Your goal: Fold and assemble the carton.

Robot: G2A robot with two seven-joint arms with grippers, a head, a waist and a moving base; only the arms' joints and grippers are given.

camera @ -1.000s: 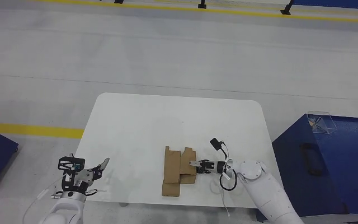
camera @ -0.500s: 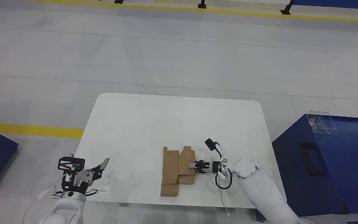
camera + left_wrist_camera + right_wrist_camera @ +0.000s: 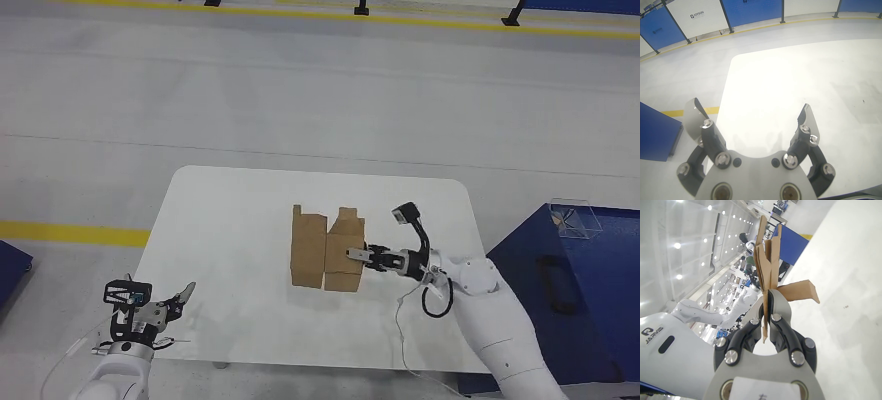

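Change: your right gripper [image 3: 365,254] has lifted the carton [image 3: 325,252] from its flat spot near the front edge of the table [image 3: 230,220]. It has carried it almost straight up.
Right claw: the jaws are pinched nearly together on the carton's edge, with the cardboard sheet between the pads.
Left claw: the left gripper [image 3: 750,103] gapes wide and holds nothing. It has not moved from the table's front left corner.
Carton now: it hangs from the right claw over the table, its panels still pressed together and one flap splaying out.
Meaning: you have likely finished the pick-up, but no folding has begun.
Containers: the collapsed carton holds nothing. You cannot tell what is in the clear bin [image 3: 575,218] on the blue cabinet [image 3: 570,300].
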